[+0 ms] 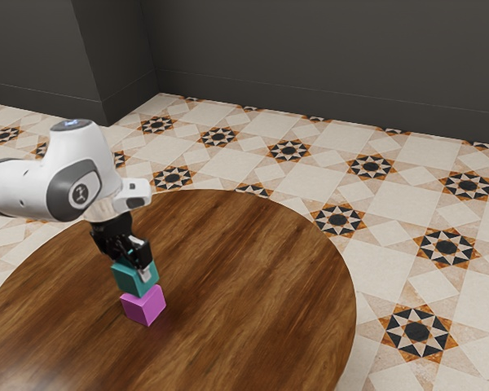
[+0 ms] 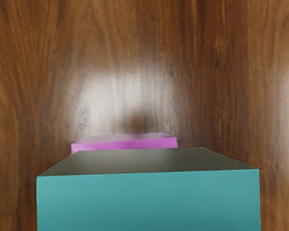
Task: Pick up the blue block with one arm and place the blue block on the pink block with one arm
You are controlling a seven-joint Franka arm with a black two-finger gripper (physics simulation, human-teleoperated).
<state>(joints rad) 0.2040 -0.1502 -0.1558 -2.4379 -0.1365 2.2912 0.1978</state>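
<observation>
Dark grey walls (image 1: pixel 310 41) at the back, a floor (image 1: pixel 407 187) of cream tiles with black-and-orange star motifs, and a round table (image 1: pixel 253 293) of glossy dark wood in the foreground.

Blue block (image 1: pixel 135 278), in truth closer to teal, held just above the pink block (image 1: pixel 143 305), toward the exterior view's left part of the table. Still a small gap between the two; not yet set down. Held slightly off-centre, shifted a little toward the exterior view's left, with the pink block's right edge sticking out past it. Pink block flat on the wood, a faint reflection below it.

Black tool (image 1: pixel 133 257) directly above, pointing down, fingers clamped on the upper part of the blue block from two sides. White arm (image 1: pixel 57 175) behind it, coming in from the exterior view's left edge, bent down over the blocks.

From the wrist: blue block (image 2: pixel 149 199) large and close under the hand, front face bright teal, top face shaded grey-brown. Just beyond it, a thin strip of the pink block (image 2: pixel 124 142). Farther out, bare table (image 2: pixel 135 62) with vertical grain, a pale patch of reflected light, and a small dark shadow next to the pink strip.
</observation>
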